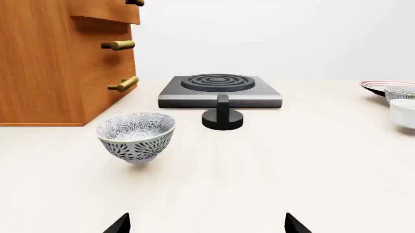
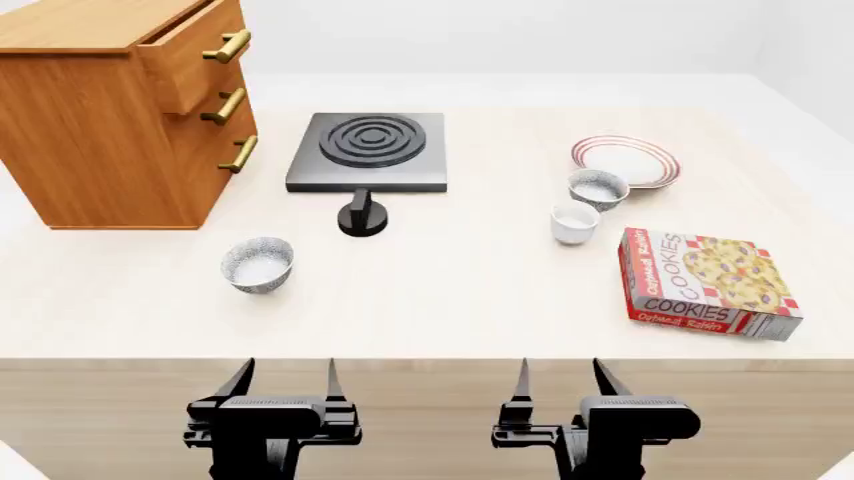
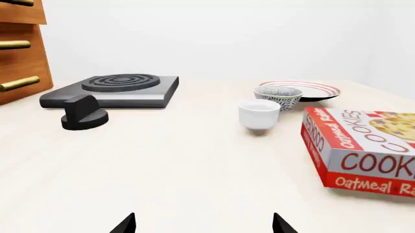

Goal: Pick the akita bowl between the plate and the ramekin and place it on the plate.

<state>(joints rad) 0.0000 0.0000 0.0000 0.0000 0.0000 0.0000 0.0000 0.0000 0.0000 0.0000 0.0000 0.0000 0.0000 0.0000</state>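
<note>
The akita bowl (image 2: pixel 598 187), grey-speckled, stands on the table's right side between the red-ringed plate (image 2: pixel 638 158) behind it and the white ramekin (image 2: pixel 575 222) in front. The right wrist view shows the same row from low down: ramekin (image 3: pixel 259 113), akita bowl (image 3: pixel 277 95), plate (image 3: pixel 324 90). All three also show at the edge of the left wrist view: the akita bowl (image 1: pixel 400 92), the plate (image 1: pixel 376 86) and the ramekin (image 1: pixel 403 112). My left gripper (image 2: pixel 287 366) (image 1: pixel 206 223) and right gripper (image 2: pixel 561 366) (image 3: pixel 203 223) hang open and empty at the table's near edge, far from the bowl.
A second patterned bowl (image 2: pixel 258 264) (image 1: pixel 137 136) stands front left. A wooden drawer cabinet (image 2: pixel 120 110) fills the back left. A black hot plate (image 2: pixel 368 150) with its knob (image 2: pixel 362 216) is at the centre back. A cookies box (image 2: pixel 703 284) lies right of the ramekin.
</note>
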